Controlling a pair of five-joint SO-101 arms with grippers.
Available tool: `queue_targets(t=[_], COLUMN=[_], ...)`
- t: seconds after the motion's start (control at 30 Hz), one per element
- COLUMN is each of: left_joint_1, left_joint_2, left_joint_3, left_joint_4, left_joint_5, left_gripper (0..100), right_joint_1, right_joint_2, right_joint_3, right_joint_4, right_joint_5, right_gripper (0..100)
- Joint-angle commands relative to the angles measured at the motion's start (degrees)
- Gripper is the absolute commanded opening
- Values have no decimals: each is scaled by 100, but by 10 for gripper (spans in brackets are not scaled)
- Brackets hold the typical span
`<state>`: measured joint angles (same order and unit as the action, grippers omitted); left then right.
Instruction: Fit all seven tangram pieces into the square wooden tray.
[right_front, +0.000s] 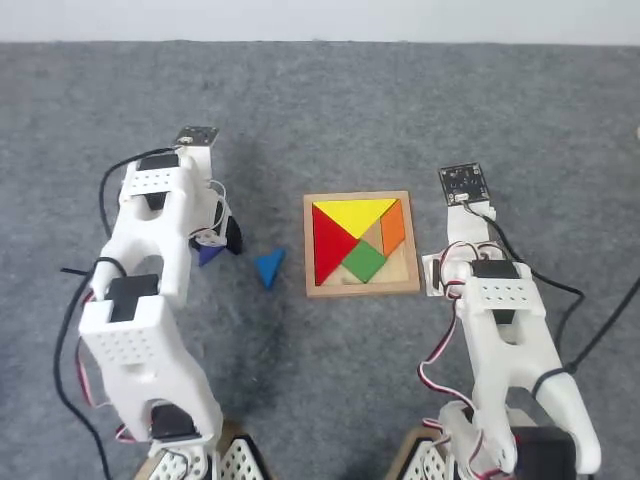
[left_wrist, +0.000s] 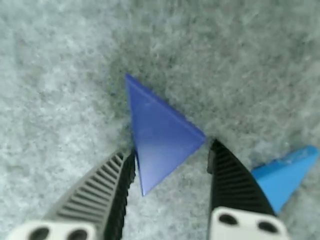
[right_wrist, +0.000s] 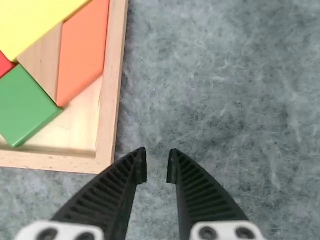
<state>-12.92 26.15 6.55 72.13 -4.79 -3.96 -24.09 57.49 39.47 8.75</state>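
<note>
Left wrist view: one finger of the left gripper (left_wrist: 173, 150) hides a corner of the light blue triangle (left_wrist: 287, 170), and whether the fingers touch the dark blue triangle (left_wrist: 160, 135) between them cannot be told. High view: the left arm (right_front: 150, 250) covers most of that dark blue triangle, leaving a small tip visible, and its base, like that of the right arm (right_front: 505, 330), is cut by the lower edge. Right wrist view: the wooden tray (right_wrist: 112, 100) runs past two picture edges, which cut the yellow piece (right_wrist: 35, 15), the orange piece (right_wrist: 85, 45) and the green piece (right_wrist: 22, 105) and leave the red piece (right_wrist: 4, 65) as a mere sliver.
</note>
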Motion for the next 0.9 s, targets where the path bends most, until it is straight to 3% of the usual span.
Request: queue_targets(t=[0.0,0.23,0.63,0.73,0.87], left_joint_1=[18,202,229,132,-18], left_joint_2=[-343,-343,-422,-422,-352], left_joint_3=[-31,84,-224,-523,-796], left_joint_4=[-141,-141,176,334,369], left_joint_5=[79,44,53,132,1020], left_gripper=[227,148,122,136,235], right_joint_1=[75,84,84,84,84], right_joint_2=[-251,-251,-251,-251,-251], right_joint_3=[-53,-53,-53,-53,-53], right_joint_4=[-75,-66,-75,-75,-84], right_joint_5=[-26,-26,-26,-26,-26], right_gripper=[72,72,72,72,72])
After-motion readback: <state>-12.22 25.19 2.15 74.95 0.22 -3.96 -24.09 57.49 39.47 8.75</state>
